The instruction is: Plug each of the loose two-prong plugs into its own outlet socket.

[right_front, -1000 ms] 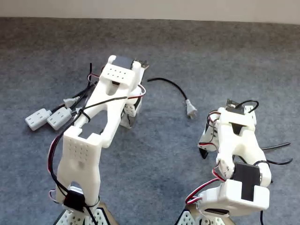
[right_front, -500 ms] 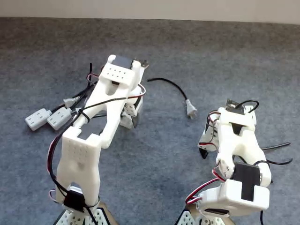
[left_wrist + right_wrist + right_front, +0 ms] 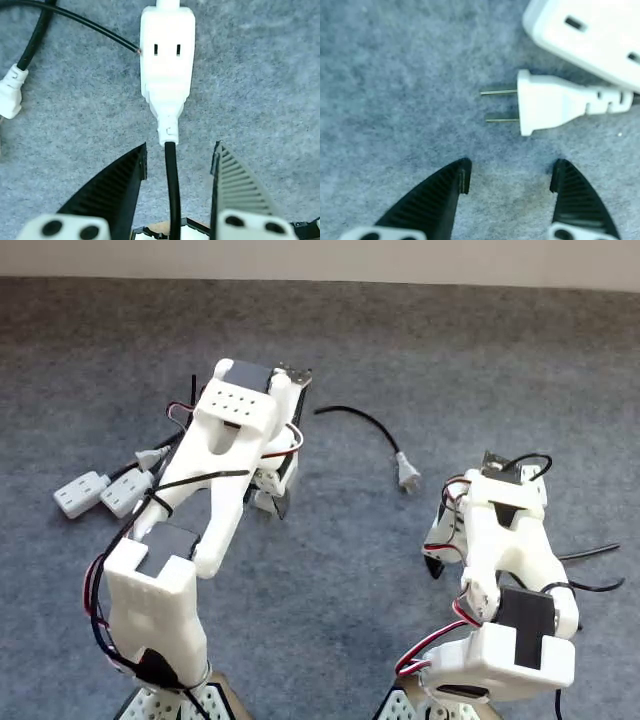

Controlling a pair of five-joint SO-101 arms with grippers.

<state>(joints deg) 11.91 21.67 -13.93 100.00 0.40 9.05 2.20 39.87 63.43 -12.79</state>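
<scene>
Left end effector [image 3: 180, 150] spread (pointing down), right end effector [image 3: 512, 167] spread

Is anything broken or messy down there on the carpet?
Nothing looks broken or spilled. One two-prong plug lies loose, its bare prongs pointing away from the white socket beside it. A black-corded plug lies alone on the grey carpet, not plugged into anything.

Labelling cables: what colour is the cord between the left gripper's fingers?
The cord is black; the left wrist view shows it best.
</scene>
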